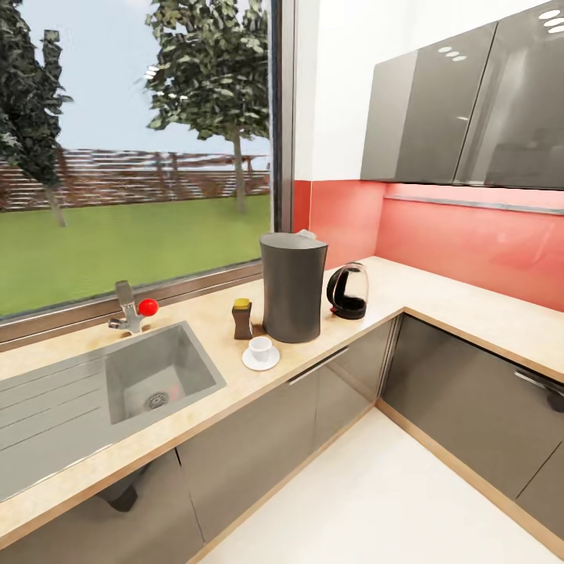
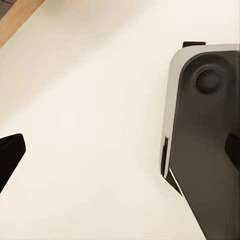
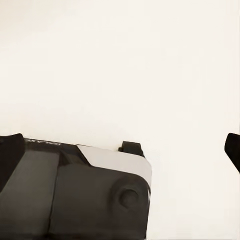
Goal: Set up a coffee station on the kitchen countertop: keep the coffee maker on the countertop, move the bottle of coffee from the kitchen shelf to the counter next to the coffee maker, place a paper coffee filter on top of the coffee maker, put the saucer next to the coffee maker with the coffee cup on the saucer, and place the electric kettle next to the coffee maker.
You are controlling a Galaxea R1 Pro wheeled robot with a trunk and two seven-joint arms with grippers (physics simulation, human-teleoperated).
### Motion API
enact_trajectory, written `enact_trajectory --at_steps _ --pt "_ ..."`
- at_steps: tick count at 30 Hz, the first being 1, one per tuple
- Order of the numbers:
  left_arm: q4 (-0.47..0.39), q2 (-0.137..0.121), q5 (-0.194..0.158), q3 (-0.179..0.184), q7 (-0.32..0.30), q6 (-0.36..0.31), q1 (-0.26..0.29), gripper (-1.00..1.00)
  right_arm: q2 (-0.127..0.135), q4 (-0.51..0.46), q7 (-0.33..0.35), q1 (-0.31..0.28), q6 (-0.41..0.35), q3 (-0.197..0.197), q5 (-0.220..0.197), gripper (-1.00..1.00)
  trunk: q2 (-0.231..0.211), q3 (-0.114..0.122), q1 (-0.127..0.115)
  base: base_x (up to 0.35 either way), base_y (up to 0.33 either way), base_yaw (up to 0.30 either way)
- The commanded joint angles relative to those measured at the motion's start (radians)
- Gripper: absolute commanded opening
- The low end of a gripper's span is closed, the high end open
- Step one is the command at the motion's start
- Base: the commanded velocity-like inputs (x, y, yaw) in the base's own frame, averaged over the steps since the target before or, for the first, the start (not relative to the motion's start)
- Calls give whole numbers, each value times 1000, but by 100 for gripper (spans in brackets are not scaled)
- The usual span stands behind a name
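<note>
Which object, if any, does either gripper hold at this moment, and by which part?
Nothing is held. Both wrist views show only bare floor between the spread fingertips, and the coffee cup sits on its saucer on the countertop.

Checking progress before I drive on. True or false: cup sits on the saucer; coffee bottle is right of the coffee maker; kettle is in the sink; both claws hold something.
1. The coffee cup sits on the saucer: true.
2. The bottle of coffee stands right of the coffee maker: false, it stands left of it.
3. The electric kettle is in the sink: false, it stands on the countertop.
4. Both claws hold something: false, both are open over the floor.
</note>
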State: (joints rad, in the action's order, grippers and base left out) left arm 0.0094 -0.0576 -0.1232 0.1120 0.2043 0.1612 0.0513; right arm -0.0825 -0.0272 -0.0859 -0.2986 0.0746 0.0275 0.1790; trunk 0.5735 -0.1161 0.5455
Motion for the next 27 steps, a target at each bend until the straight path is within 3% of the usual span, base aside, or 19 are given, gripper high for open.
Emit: enact_trajectory --at_steps 1,6,9,12,20,27 --pt "3 1 -10 9 1 3 1 100 0 1 -5 18 -12 3 9 100 2 -2 0 0 0 0" --pt "8 -1 -10 9 3 -8 -10 100 1 1 -3 61 -108 6 8 100 2 -2 0 0 0 0" --pt "27 1 -8 10 -5 -19 -47 100 0 1 -2 106 -244 44 8 100 2 -2 0 0 0 0" --pt "35 2 -7 11 -8 -63 -60 100 -5 1 -1 136 -261 56 8 100 2 -2 0 0 0 0" --pt "37 6 -9 10 -11 -265 -68 100 -11 1 1 197 -267 61 7 100 2 -2 0 0 0 0" --pt "35 9 -10 8 -2 -291 -68 100 -19 2 3 207 -269 60 8 100 2 -2 0 0 0 0"
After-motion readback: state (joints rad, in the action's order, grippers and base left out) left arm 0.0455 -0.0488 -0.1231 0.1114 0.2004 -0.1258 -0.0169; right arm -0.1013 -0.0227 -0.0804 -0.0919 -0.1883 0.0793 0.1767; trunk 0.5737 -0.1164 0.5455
